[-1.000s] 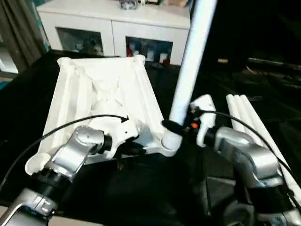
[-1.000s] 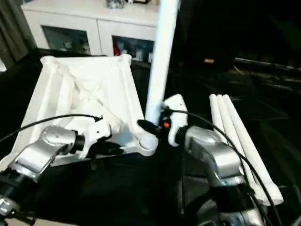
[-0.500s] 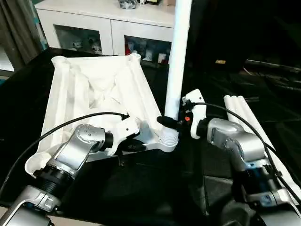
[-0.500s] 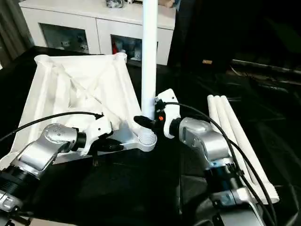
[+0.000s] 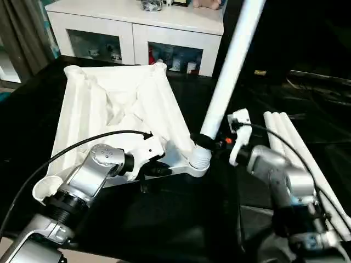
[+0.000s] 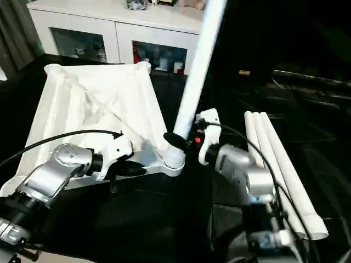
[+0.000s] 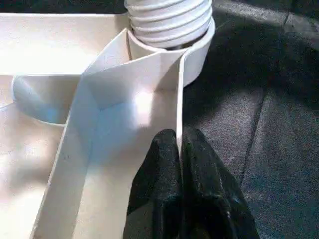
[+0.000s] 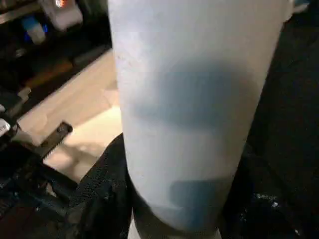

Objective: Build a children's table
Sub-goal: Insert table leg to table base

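A large work table (image 5: 164,230) covered in matte black cloth carries everything. The white plastic table top (image 5: 118,118) is laid upside down on it, a rectangle with a ribbed underside of long straight ribs along the sides and crossing diagonal ribs in the middle, and with a rounded socket at each corner. Behind the table top, beyond the far edge of the black cover, a white cabinet (image 5: 137,27) with glass doors is seen, small items being visible behind the panes.

At the near corner of the table top nearest the right arm, a long, smooth, tapered round leg (image 5: 230,66) is seated in the corner socket (image 7: 199,52) by its ridged, threaded end (image 7: 169,20), and it is tilted away from the table top towards the right arm's side. The right gripper (image 5: 205,141) is clamped around this leg just above the socket, a black finger (image 8: 99,194) being pressed against each side of the shaft. The left gripper (image 7: 178,149) is pinched onto the thin upright side wall of the table top just beside the same socket, with 1 black finger on each face of the wall.

To the right of the table top, well apart from it, 3 further white legs (image 6: 279,164) are laid side by side on the black cloth, touching one another.
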`<state>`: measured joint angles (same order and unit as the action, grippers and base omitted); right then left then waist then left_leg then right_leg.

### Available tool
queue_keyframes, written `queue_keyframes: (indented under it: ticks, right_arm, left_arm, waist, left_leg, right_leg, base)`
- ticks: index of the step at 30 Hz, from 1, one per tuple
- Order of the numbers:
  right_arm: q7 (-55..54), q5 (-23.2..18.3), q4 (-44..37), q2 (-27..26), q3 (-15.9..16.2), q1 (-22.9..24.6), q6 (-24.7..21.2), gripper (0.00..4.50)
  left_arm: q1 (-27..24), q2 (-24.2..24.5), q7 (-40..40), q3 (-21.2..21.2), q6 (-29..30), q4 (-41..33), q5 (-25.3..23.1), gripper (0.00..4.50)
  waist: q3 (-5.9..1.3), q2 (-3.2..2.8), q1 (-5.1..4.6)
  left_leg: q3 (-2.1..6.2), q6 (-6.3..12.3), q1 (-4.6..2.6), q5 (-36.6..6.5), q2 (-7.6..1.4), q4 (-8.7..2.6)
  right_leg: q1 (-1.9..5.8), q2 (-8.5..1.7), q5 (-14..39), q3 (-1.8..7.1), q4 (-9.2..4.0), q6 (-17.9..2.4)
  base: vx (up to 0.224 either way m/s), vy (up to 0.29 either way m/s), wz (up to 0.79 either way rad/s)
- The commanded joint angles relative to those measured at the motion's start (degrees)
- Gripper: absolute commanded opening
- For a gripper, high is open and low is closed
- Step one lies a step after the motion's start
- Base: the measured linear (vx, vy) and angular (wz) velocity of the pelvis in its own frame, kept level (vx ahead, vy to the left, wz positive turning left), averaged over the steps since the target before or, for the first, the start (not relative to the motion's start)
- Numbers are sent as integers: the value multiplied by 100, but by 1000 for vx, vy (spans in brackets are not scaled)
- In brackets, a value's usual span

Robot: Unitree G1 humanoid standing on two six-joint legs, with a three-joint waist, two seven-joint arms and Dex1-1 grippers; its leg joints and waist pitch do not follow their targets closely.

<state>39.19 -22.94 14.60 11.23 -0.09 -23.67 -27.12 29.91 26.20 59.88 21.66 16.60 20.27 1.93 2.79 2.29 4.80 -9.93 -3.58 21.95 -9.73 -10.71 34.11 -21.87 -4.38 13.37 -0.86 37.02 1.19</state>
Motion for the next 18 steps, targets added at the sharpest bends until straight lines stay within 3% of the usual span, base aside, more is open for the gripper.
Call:
queue_keyframes:
  ticks: [1,2,4,5,6,7,8,12,14,15,18]
  right_arm:
    - [-100,140,387,-39,18,254,142,188]
    - [-131,172,443,-100,1,337,312,187]
    - [-171,252,495,-149,35,454,566,187]
    - [-180,282,504,-159,65,493,647,187]
    - [-200,333,508,-162,110,532,744,187]
    - [-222,434,509,-162,191,577,864,187]
    - [-236,500,507,-162,242,601,933,187]
    - [-262,689,445,-185,376,619,1099,187]
    - [-226,876,414,-138,566,594,1195,187]
    - [-186,927,395,-102,650,575,1201,187]
    - [-99,980,398,-44,786,509,1187,187]
  left_arm:
    - [170,-19,-246,-241,-102,183,-21,0]
    - [195,-24,-252,-251,-123,224,-31,0]
    - [225,-32,-263,-264,-150,272,-44,0]
    - [243,-33,-262,-272,-157,296,-48,0]
    - [258,-30,-254,-277,-171,317,-50,0]
    - [279,-22,-249,-281,-192,345,-60,0]
    - [296,-16,-243,-284,-205,363,-65,0]
    - [336,8,-224,-275,-245,418,-90,0]
    - [338,27,-194,-246,-256,424,-117,0]
    - [329,31,-179,-227,-249,404,-128,0]
    - [301,43,-153,-195,-257,368,-142,0]
  waist:
    - [-303,-93,20]
    - [-293,-143,31]
    - [-290,-107,15]
    - [-281,-165,20]
    - [-273,-168,11]
    - [-275,-211,17]
    - [-273,-180,4]
    - [-256,-189,8]
    - [-256,-181,13]
    - [-253,-146,7]
    - [-240,-147,6]
  left_leg:
    - [67,-349,-137,-1704,-200,-495]
    - [72,-372,-146,-1819,-201,-502]
    - [79,-385,-144,-1937,-203,-511]
    - [100,-422,-156,-2116,-206,-530]
    - [108,-440,-157,-2227,-208,-539]
    - [113,-456,-169,-2288,-204,-541]
    - [119,-464,-157,-2353,-205,-543]
    - [123,-451,-164,-2455,-203,-556]
    - [132,-442,-162,-2472,-209,-562]
    - [131,-432,-157,-2465,-213,-572]
    - [133,-417,-159,-2498,-212,-577]
  right_leg:
    - [113,-328,1076,162,-535,-1116]
    - [89,-336,1225,167,-553,-1094]
    - [91,-340,1378,166,-571,-1071]
    - [74,-342,1621,163,-588,-1016]
    - [68,-342,1758,162,-604,-983]
    - [60,-341,1813,164,-613,-971]
    - [57,-342,1878,164,-624,-945]
    - [31,-345,2072,172,-647,-912]
    - [28,-355,2183,177,-657,-882]
    - [29,-348,2185,174,-659,-867]
    - [24,-353,2268,179,-663,-848]
  base:
    - [0,0,0]
    - [0,0,0]
    - [0,0,0]
    - [0,0,0]
    - [0,0,0]
    - [0,0,0]
    - [0,0,0]
    - [0,0,0]
    - [0,0,0]
    - [0,0,0]
    - [0,0,0]
